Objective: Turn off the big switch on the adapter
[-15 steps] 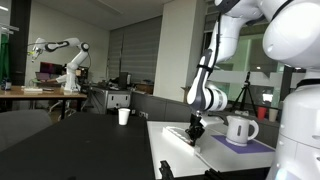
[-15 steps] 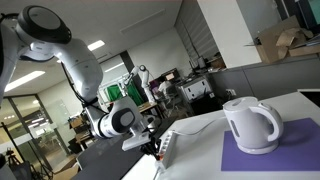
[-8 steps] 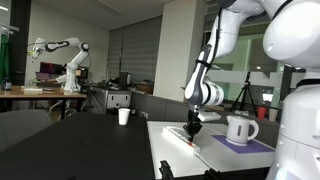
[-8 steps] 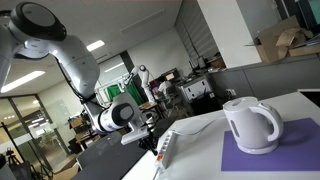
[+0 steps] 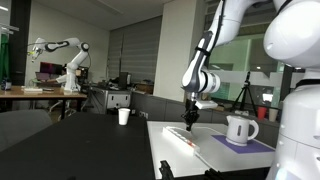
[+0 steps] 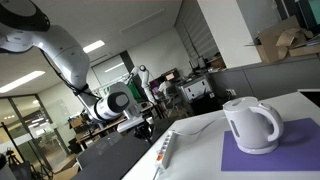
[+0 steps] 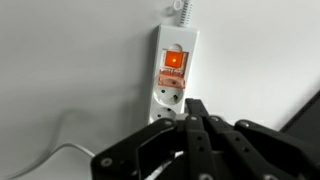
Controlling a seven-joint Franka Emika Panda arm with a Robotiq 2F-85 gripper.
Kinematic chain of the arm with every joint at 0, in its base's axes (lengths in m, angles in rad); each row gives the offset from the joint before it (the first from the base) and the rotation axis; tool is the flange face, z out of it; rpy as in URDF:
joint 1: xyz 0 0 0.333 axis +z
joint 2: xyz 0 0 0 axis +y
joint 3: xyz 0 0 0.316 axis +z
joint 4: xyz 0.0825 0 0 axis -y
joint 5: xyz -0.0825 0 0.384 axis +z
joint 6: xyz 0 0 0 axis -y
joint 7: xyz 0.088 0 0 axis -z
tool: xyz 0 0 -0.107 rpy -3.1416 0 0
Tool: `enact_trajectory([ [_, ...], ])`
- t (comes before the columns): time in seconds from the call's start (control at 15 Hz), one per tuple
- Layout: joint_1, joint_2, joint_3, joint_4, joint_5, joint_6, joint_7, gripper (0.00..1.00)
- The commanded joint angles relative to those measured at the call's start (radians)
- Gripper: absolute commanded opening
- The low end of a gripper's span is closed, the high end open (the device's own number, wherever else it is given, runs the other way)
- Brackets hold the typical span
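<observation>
The adapter [image 7: 172, 75] is a long white power strip lying flat on the white table, with an orange-red switch [image 7: 173, 60] near one end and sockets below it. It shows in both exterior views [image 5: 186, 137] [image 6: 164, 150]. My gripper [image 7: 196, 106] is shut and empty, its fingertips together, and hovers above the strip's near sockets without touching it. In both exterior views the gripper [image 5: 188, 119] [image 6: 143, 128] hangs clear of the strip.
A white electric kettle [image 5: 240, 128] [image 6: 250, 125] stands on a purple mat [image 6: 285, 155] beside the strip. A white cup [image 5: 124, 116] sits on a dark table farther off. A thin white cable [image 7: 60, 155] curves over the tabletop.
My gripper has lifted up and away from the adapter; a second ago its tips were down at the strip. The strip has not moved.
</observation>
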Motion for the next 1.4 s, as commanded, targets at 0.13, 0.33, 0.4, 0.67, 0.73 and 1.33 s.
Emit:
enact_trajectory([
  [0.13, -0.005, 0.004, -0.009, 0.004, -0.001, -0.056, -0.008, 0.0],
  [0.33, -0.005, 0.042, -0.023, 0.008, -0.004, -0.038, -0.003, 0.0],
  [0.4, -0.008, 0.059, -0.024, 0.011, -0.002, -0.028, -0.004, 0.0],
  [0.67, -0.059, 0.124, 0.01, 0.017, 0.023, 0.045, -0.022, 0.0],
  [0.73, -0.075, 0.138, 0.022, 0.018, 0.026, 0.069, -0.026, 0.0],
  [1.33, -0.168, 0.221, 0.074, 0.035, 0.01, 0.174, -0.03, 0.0],
])
